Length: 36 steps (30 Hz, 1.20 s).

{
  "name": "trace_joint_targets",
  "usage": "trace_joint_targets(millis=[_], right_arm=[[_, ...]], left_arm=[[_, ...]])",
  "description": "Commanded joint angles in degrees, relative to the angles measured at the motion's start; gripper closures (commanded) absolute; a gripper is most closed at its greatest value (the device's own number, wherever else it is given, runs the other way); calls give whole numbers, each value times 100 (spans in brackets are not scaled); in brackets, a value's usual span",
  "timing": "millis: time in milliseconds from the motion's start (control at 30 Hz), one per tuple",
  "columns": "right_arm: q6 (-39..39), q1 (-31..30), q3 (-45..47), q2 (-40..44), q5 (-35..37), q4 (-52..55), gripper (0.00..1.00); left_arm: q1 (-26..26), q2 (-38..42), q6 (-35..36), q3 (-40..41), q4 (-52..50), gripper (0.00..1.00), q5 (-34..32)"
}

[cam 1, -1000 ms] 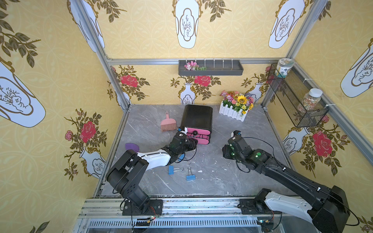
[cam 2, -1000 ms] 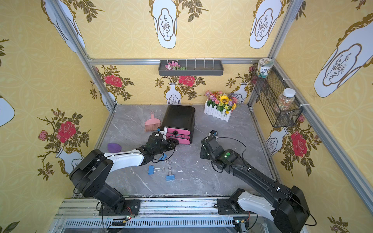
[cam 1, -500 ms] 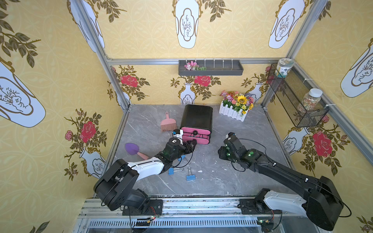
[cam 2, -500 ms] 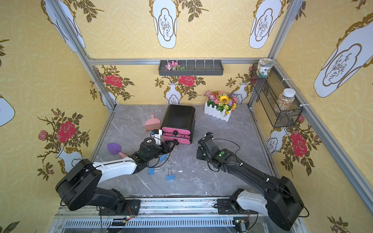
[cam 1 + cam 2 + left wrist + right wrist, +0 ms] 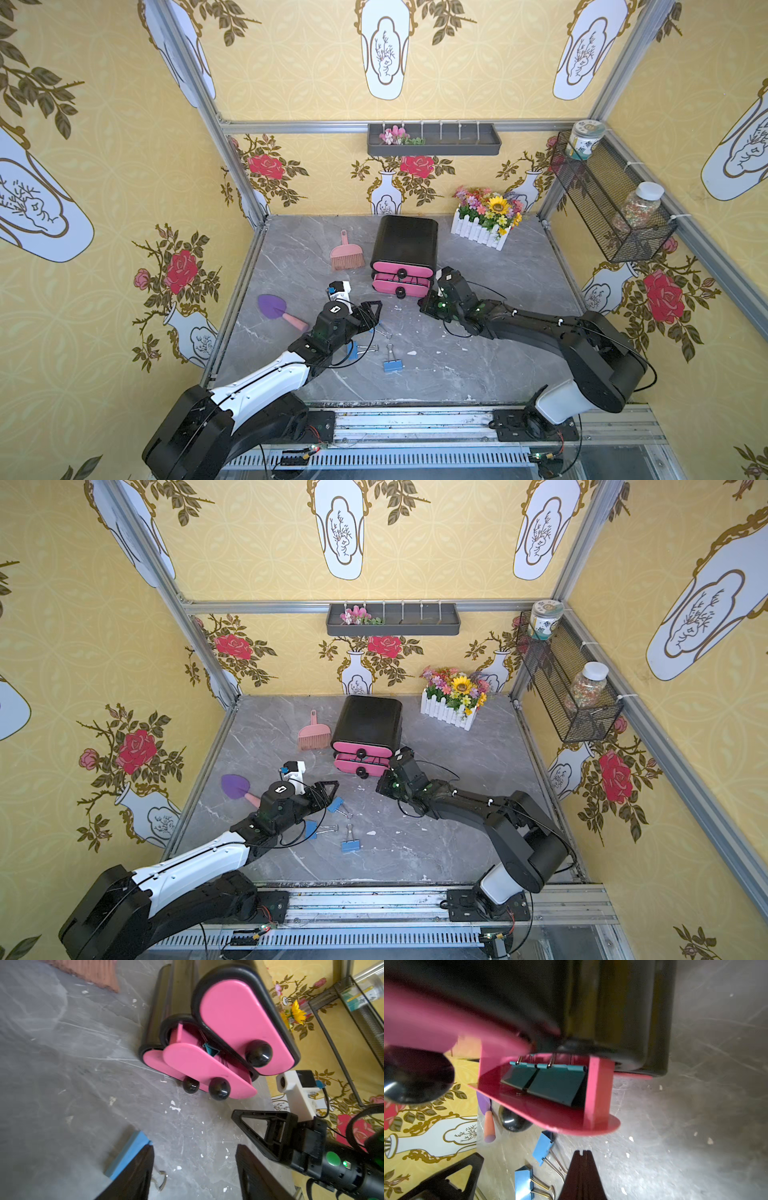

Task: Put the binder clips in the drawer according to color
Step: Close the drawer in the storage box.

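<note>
Blue clip beside left hand

Overhead pair; wrist views near drawers

Yellow floral wallpaper walls, grey marble-look floor, alu frame rails, dark wall shelf, wire basket

top drawer front — blurred, blue clip — half hidden under left arm
</note>
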<state>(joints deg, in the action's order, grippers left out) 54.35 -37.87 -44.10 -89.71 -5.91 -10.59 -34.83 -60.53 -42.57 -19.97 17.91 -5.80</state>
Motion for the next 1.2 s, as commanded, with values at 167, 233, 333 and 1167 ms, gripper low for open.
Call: trace_joint_targets(millis=[167, 233, 333, 1167], right_arm=[[652, 34, 504, -372, 195, -2204, 100], [811, 55, 663, -473, 256, -2692, 100], [1021, 94, 873, -680, 323, -3494, 100], [1921, 297, 1133, -1917, 248, -6372, 100]], left_arm=[[143, -273, -71, -42, -4, 32, 334], [143, -309, -84, -42, 31, 32, 343], [143, -344, -107, -50, 64, 32, 369], [143, -455, -157, -87, 80, 32, 456]])
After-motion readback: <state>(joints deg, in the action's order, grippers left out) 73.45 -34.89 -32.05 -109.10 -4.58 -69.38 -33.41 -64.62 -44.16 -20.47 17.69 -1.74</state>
